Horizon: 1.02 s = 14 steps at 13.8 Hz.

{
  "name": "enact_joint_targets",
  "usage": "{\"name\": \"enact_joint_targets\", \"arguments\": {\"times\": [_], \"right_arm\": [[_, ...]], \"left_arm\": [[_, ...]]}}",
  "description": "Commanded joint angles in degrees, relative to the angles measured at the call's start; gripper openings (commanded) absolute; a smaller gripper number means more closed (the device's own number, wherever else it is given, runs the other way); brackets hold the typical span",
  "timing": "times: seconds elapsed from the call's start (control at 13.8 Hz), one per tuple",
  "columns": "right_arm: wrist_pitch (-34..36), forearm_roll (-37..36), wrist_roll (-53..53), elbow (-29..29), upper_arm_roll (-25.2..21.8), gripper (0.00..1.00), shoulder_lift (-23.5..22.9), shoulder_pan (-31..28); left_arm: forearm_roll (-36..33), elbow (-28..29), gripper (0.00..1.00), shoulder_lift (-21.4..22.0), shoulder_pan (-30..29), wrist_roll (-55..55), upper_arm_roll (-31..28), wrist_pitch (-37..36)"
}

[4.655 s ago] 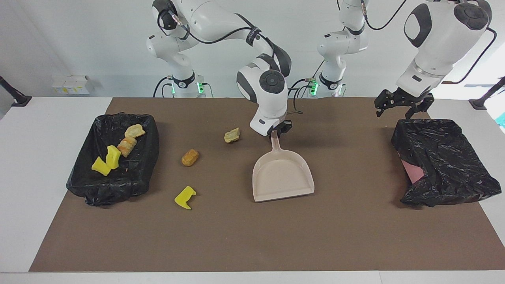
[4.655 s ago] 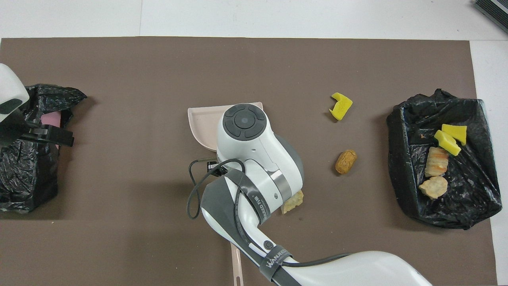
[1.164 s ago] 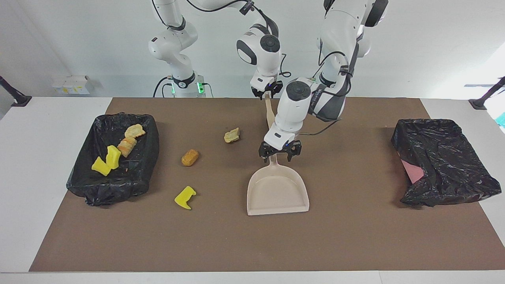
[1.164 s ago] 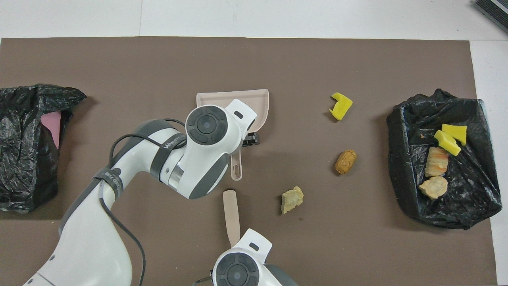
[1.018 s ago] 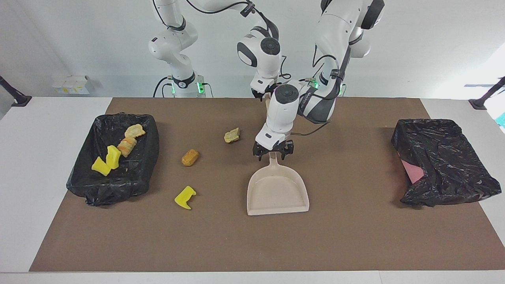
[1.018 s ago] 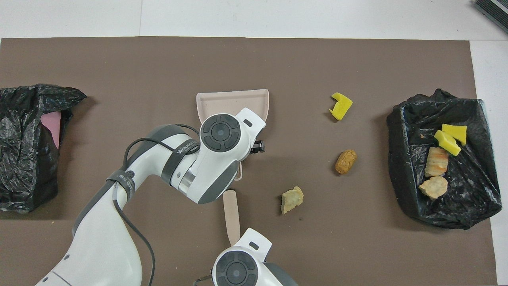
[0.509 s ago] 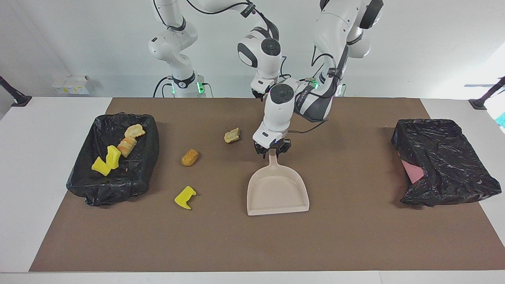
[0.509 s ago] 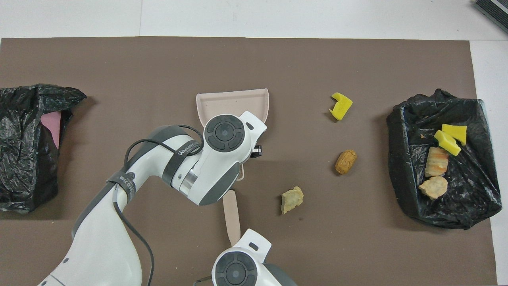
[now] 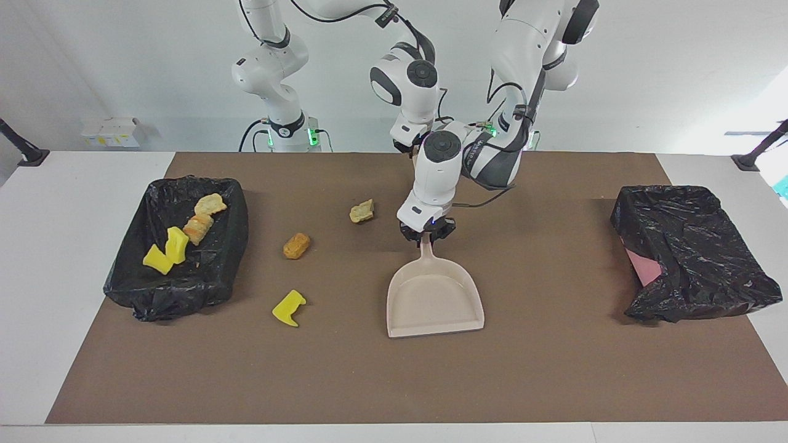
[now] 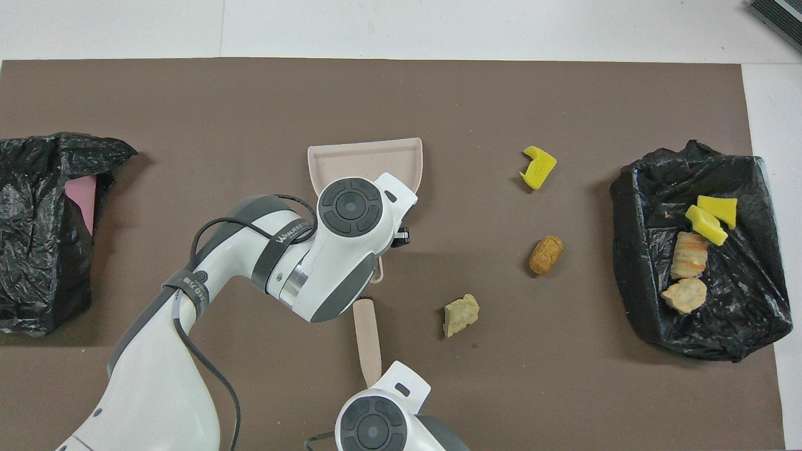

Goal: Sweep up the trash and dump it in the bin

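Counting four trash scraps (image 9: 184, 237) in the bin (image 9: 231, 203), three loose on the tabletop; left end effector (image 9: 427, 235) pinches the dustpan (image 9: 434, 298) handle, right end effector (image 9: 411, 146) pinches the brush (image 10: 367, 341).

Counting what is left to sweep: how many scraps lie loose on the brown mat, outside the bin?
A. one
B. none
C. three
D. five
C: a yellow chunk, an orange lump and a tan lump lie on the mat; four more are already in the black-lined bin.
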State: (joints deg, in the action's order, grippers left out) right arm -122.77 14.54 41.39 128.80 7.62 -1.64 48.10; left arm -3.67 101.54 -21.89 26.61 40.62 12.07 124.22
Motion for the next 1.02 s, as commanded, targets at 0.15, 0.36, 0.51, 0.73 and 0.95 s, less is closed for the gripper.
{"name": "enact_joint_targets", "arguments": {"times": [0.15,0.36,0.51,0.73,0.95], "right_arm": [[9.00,-0.82,3.52,0.40,-0.50,0.00,8.21,-1.51],[18.94,-6.26,6.40,0.49,-0.50,0.00,12.44,-4.85],[22.56,-8.21,11.32,0.66,-0.42,0.00,12.80,-6.09],[23.89,-8.21,12.49,2.50,-0.24,0.00,12.62,-12.49],[21.96,-7.60,15.19,5.58,-0.15,0.00,13.24,-15.93]], "left_arm": [[-1.25,0.15,0.00,4.30,-3.75,-5.87,-0.47,-3.18],[-1.25,-0.72,0.00,6.15,-6.56,-15.54,-0.64,-7.31],[-0.73,-4.65,0.00,5.72,-9.90,-27.28,-0.65,-13.53],[-0.99,-8.72,0.00,4.75,-13.77,-40.24,-0.65,-18.31],[-1.25,-10.04,0.00,3.96,-15.44,-57.26,-0.82,-17.61]]}}
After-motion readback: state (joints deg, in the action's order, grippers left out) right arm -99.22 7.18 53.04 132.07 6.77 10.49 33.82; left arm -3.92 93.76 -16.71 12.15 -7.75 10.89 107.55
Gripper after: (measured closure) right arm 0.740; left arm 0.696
